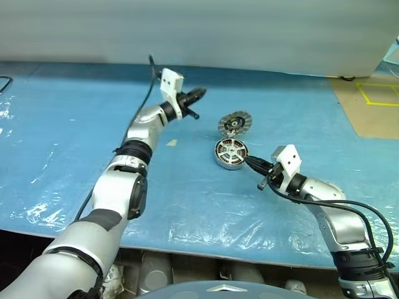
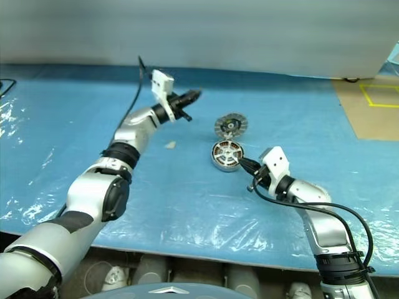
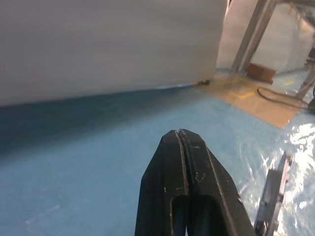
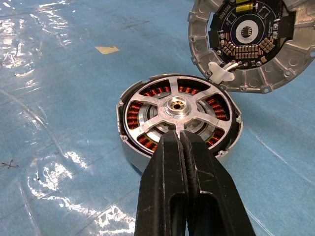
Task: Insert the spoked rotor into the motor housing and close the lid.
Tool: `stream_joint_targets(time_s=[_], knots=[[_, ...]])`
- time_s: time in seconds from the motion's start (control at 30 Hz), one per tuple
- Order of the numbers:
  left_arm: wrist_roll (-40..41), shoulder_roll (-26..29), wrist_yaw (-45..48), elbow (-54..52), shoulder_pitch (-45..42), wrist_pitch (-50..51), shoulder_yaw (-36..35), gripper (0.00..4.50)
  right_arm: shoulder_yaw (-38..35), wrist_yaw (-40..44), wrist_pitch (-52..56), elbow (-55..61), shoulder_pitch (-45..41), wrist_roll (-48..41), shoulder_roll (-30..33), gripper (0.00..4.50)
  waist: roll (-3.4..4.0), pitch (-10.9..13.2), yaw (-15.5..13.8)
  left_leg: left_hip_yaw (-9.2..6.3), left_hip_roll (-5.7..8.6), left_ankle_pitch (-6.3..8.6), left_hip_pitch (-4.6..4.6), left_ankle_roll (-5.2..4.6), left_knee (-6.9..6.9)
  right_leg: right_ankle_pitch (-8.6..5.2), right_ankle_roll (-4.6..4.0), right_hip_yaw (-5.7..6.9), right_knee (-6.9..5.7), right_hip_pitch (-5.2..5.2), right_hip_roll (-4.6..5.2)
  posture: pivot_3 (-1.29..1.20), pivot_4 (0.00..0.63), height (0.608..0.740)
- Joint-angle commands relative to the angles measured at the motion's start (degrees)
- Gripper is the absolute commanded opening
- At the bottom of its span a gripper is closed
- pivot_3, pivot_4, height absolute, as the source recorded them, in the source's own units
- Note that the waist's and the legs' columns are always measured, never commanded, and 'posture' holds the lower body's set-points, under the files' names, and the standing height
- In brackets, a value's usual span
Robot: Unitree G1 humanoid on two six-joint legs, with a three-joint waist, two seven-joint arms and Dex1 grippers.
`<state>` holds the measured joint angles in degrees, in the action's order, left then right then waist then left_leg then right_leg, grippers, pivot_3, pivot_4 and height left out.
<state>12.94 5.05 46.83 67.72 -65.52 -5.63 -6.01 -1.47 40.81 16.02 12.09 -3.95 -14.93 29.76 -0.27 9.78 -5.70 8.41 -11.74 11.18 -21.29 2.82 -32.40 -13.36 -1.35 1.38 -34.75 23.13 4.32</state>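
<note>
The shallow round silver motor housing [image 4: 179,120], with its ring of copper windings, sits on the blue plastic-covered surface [image 1: 75,137], and the spoked rotor [image 4: 178,109] is already down inside it. From the right wrist view the spokes and central hub lie level with the can's rim, copper coils showing through the gaps. So the first half of the job looks done.

The lid [image 4: 248,44], a round silver-grey metal disc, is not on yet. It lies just beyond the housing, close to its rim or touching it, and seems to lean a little. The face that shows carries a dark circuit board with a central ring, and a small white tab pokes out toward the housing. That lid must come over and seat on the can, and that is everything left.

The right gripper [image 1: 252,164] rests low beside the housing, its black fingers pressed together with nothing between them. The tips reach the near edge of the can; whether they touch it is hard to tell.

The left gripper [image 1: 198,94] hangs up in the air, well apart from both parts, pointing across the surface toward the far wall. Its fingers [image 3: 170,162] are together too, and empty.

A small pale scrap [image 1: 172,142] lies on the surface to the left of the housing, clear of everything.
</note>
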Motion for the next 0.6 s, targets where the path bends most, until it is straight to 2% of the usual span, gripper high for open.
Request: stream_joint_targets(time_s=[0.03, 0.2, 0.37, 0.6], knots=[[-3.2, -1.5, -0.5, 3.5, -3.8, -3.7, 1.1, 0.04, -0.2, -0.7, -0.1, 3.0, 0.1, -0.3, -0.1, 0.0, -0.02, 0.0, 0.0, -0.01, 0.0, 0.0, -0.01, 0.0, 0.0, 0.0, 0.0, 0.01, 0.0, 0.0, 0.0, 0.0, 0.15, 0.74], [-6.8, -3.5, -3.3, 6.8, -5.4, -4.5, 1.7, 0.04, -0.1, -1.7, 0.5, 4.8, 1.0, -0.3, -0.3, 0.0, -0.02, 0.0, 0.2, -0.03, 0.0, 0.01, 0.03, 0.02, 0.02, 0.03, 0.05, 0.01, -0.02, 0.01, 0.0, 0.0, 0.15, 0.74], [-8.7, -4.7, -1.6, 7.8, -5.7, -3.7, 1.7, 0.04, -0.1, -2.7, 1.2, 6.7, 2.3, -0.3, -0.4, 0.0, -0.03, 0.0, 0.0, -0.03, 0.03, 0.1, 0.06, 0.18, -0.03, 0.07, 0.11, -0.02, -0.02, -0.02, 0.01, 0.0, 0.15, 0.74], [-6.8, -6.4, 15.5, 6.7, -5.5, -2.4, 0.4, 0.04, -0.3, -3.4, 1.5, 7.6, 3.5, -0.3, -0.3, 0.0, -0.03, 0.0, -0.2, -0.04, 0.04, 0.1, 0.05, 0.17, -0.01, 0.07, 0.12, -0.02, -0.02, -0.02, 0.04, 0.0, 0.15, 0.74]])
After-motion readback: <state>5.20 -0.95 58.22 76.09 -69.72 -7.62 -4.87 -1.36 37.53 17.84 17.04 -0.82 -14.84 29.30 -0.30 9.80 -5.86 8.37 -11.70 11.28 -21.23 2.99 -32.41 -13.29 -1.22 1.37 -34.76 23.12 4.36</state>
